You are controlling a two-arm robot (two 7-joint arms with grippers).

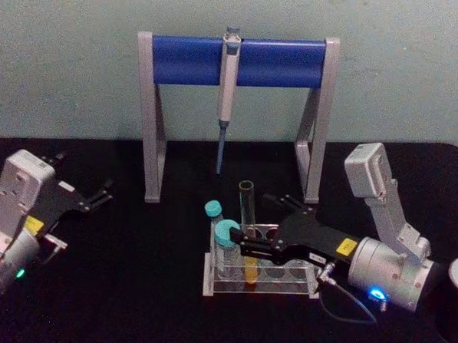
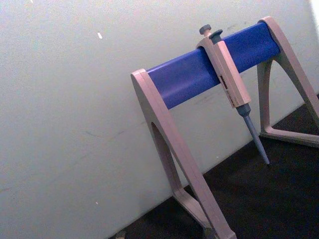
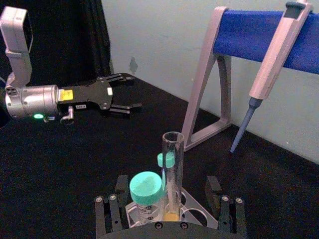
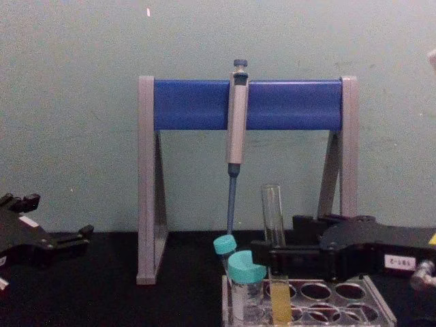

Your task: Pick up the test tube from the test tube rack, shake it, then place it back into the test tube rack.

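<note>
Black worktop [image 1: 130, 305] against a pale green wall, with a blue-and-grey pipette stand [image 1: 189, 58] at the back and a pipette [image 1: 228, 87] hanging from its bar. Near the front, right of centre, a clear test tube rack [image 1: 284, 288]. Upright in one of its holes, the test tube [image 1: 248, 211], open-topped, with yellow-orange liquid at the bottom, rising well above the rack. Just beside it on the left, two teal-capped vials [image 1: 224, 234], also seated in the rack. Right pincer [image 3: 167, 181] reaching in from the right at the tube's mid-height, fingers spread wide, one on either side of the glass, not clamped on it. Left pincer [image 1: 103, 192] well apart at the worktop's left side, fingers spread, holding nothing.
</note>
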